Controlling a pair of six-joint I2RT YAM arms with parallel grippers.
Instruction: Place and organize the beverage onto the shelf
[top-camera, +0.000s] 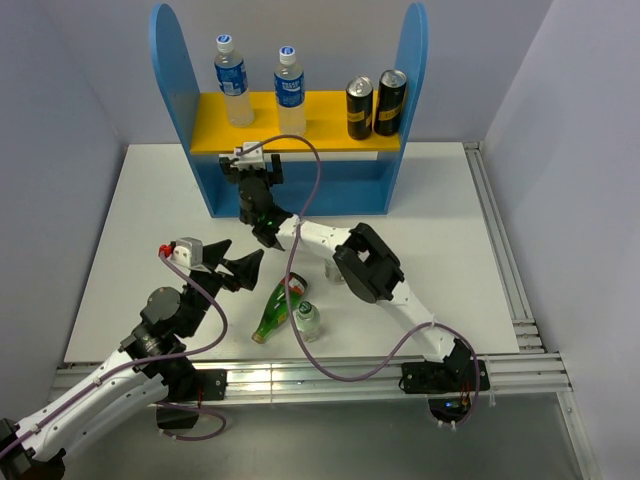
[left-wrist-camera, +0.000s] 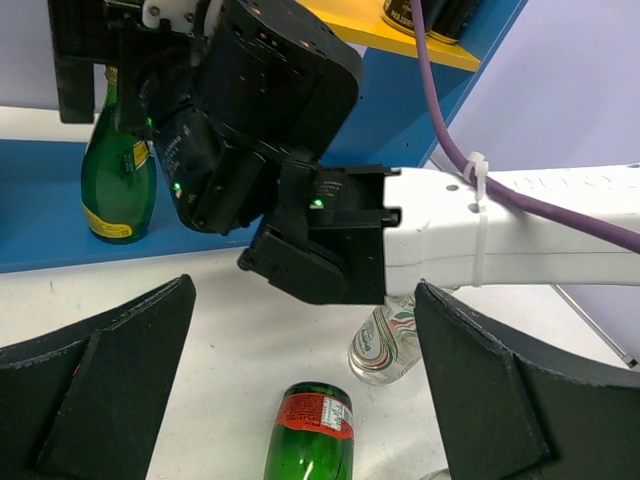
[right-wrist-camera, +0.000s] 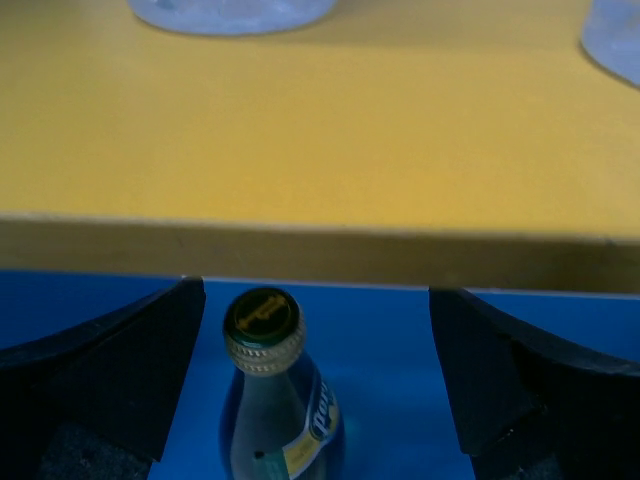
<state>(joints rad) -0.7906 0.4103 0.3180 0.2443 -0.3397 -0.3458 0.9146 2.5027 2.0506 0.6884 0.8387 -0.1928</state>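
Blue shelf (top-camera: 340, 186) base: upright green bottle (left-wrist-camera: 118, 168)

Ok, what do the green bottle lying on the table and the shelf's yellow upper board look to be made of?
Green bottle: probably glass. It is translucent deep green and glossy, with sharp highlights and a red, paper-like label. Upper board: opaque, matte, even yellow with a thick plain edge. It could be painted wood or plastic; the look does not settle which.

Blue shelf (top-camera: 168, 90), yellow upper board. On board, left half: blue-label bottle (top-camera: 231, 80), second blue-label bottle (top-camera: 290, 90), both upright. On shelf base: green bottle (right-wrist-camera: 268, 400) upright (gold-rimmed cap). Before shelf: fallen green bottle (top-camera: 276, 308) on side, short clear bottle (top-camera: 307, 320) just beside.
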